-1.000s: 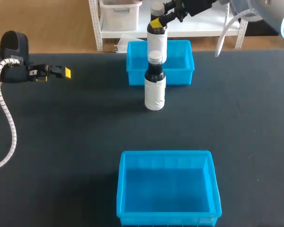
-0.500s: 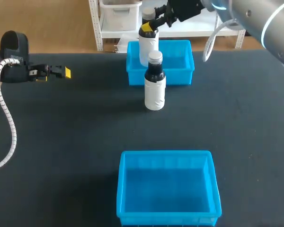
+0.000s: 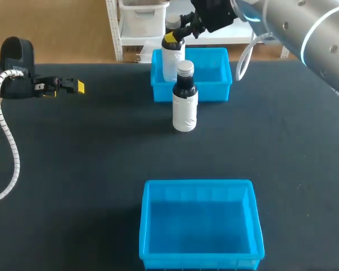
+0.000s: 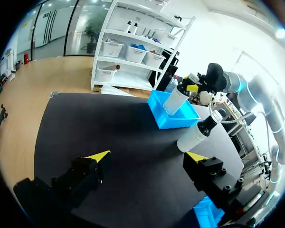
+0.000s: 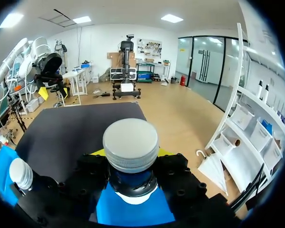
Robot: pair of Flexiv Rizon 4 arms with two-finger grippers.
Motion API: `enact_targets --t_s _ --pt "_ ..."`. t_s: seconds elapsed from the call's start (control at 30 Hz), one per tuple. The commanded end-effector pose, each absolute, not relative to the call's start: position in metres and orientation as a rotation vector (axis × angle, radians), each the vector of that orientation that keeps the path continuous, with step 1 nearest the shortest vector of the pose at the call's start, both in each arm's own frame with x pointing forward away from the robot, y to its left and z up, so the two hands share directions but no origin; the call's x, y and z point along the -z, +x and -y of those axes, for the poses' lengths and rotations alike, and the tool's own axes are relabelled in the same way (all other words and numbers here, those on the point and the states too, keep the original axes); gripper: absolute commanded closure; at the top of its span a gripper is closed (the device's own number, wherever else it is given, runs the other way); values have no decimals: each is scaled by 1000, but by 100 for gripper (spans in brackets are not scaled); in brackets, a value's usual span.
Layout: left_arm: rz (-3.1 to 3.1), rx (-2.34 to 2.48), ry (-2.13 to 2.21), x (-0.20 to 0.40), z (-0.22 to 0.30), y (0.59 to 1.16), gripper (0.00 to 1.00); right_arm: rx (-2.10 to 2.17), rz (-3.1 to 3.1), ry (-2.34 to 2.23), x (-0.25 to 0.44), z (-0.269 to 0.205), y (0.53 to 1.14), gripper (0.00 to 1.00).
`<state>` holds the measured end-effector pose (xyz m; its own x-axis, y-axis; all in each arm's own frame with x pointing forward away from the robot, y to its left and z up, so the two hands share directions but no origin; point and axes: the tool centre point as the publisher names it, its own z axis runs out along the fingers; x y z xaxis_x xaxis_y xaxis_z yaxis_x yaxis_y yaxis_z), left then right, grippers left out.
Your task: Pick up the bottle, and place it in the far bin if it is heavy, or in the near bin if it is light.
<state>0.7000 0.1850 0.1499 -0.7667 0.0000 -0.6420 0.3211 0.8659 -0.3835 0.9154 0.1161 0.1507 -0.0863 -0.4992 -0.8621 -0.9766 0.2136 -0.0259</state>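
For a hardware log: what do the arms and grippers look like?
The right arm is a silvery-grey tube with a blue ring and white hose. The left arm ends black, trailing a white coiled cable. The left gripper and right gripper have black fingers, yellow tips.

Right hand [image 3: 173, 36] grips bottle [image 3: 169, 63] at far bin [image 3: 216, 93]; second bottle [image 3: 185, 110] upright nearby.

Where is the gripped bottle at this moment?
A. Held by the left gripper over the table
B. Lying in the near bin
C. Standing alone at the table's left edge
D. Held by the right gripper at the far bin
D: the right gripper is shut on the bottle at the far bin.
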Motion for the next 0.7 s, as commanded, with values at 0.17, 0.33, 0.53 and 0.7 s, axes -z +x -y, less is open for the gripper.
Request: enact_targets --t_s 0.17,0.33,0.53,0.7 --pt "-2375 637 231 -150 -185 700 0 -855 -1705 -1452 -144 -121 932 100" --pt "-2375 637 231 -150 -185 700 0 -854 -1723 -1447 -138 -119 934 100" --pt "-2375 637 231 -150 -185 700 0 -863 -1734 -1445 -133 -119 936 100" --pt "-2375 637 231 -150 -185 700 0 -872 -1740 -1440 -129 -119 936 100"
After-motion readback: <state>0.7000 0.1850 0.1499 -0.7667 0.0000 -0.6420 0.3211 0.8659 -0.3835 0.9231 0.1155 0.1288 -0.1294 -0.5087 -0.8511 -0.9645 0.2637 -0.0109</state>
